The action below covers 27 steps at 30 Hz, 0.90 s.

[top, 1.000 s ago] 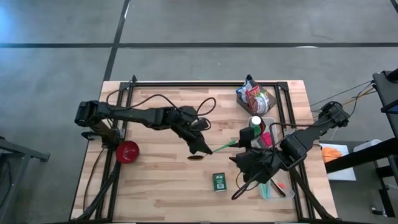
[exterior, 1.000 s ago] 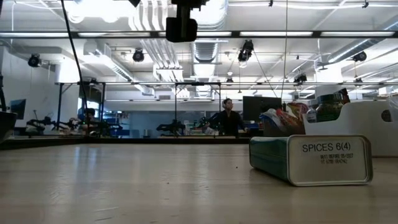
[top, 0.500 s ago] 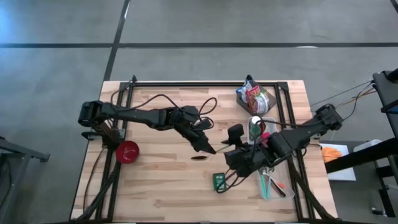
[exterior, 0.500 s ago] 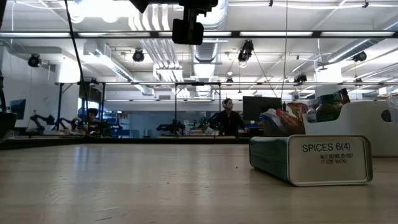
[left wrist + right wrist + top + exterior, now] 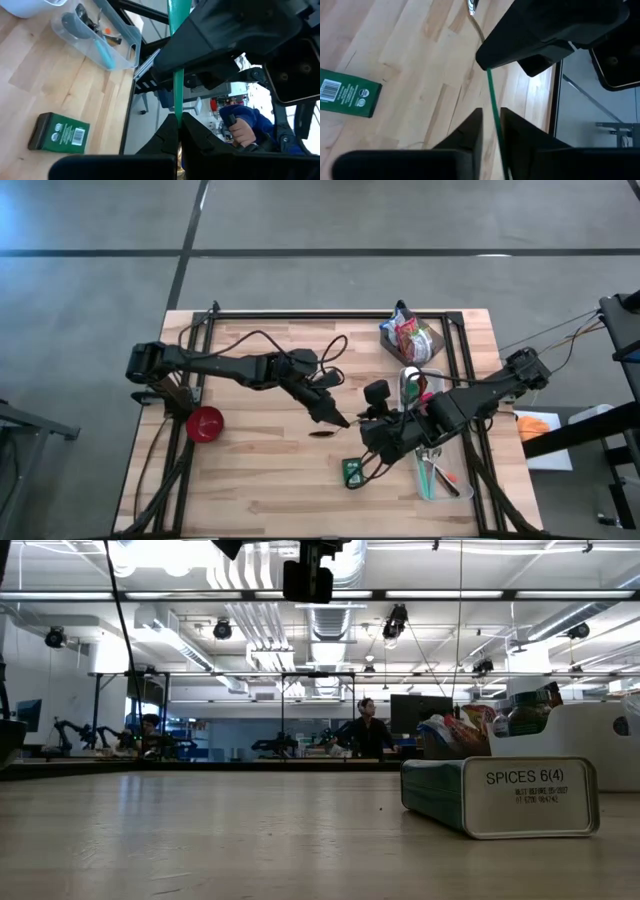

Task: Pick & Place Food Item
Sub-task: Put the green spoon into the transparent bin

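A spoon with a green handle (image 5: 491, 95) and a metal bowl (image 5: 470, 5) hangs level above the table's middle, between my two grippers. My left gripper (image 5: 336, 420) is shut on it from the left. My right gripper (image 5: 368, 423) comes from the right and is closing on the handle. A green spice tin (image 5: 352, 470) lies flat on the wood below the right gripper, untouched; it also shows as the green spice tin (image 5: 500, 795) in the low view. My left gripper pinches the spoon between its two fingers where the metal stem meets the green handle (image 5: 177, 112). The handle runs on away from the fingertips, and the bowl sticks out on the other side. The spoon is clear of the table. My right gripper has the green handle (image 5: 493, 117) between its two fingers, one on each side, farther toward the handle's free end than the left gripper. It comes slanting down from the table's right. The fingers lie roughly along the handle.
A red bowl (image 5: 205, 423) stands at the table's left. A snack bag (image 5: 405, 335) lies at the far right, and a clear bin with utensils (image 5: 437, 477) and a white container (image 5: 412, 377) stand along the right edge. People show in the room behind.
My right gripper has moved toward the table's left and a little down, from beside the clear bin up to the spoon's green handle, which stood free a second ago. My left gripper has stayed in place with the spoon.
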Each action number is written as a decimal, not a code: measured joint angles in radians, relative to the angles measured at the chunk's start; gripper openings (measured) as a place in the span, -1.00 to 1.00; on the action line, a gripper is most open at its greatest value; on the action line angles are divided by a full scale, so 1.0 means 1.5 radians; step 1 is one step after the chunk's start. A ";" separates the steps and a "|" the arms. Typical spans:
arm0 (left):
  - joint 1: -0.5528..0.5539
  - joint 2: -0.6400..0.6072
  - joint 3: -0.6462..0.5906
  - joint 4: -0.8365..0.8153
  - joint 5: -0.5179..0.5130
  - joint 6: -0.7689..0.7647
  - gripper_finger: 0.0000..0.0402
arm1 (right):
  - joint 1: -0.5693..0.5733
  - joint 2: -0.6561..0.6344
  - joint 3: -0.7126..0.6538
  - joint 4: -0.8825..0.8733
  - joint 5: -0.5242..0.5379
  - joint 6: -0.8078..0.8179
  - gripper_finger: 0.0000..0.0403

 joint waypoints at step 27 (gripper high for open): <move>0.017 0.000 0.049 0.138 -0.068 0.123 -0.27 | 0.005 -0.006 -0.001 -0.047 -0.102 0.420 -0.96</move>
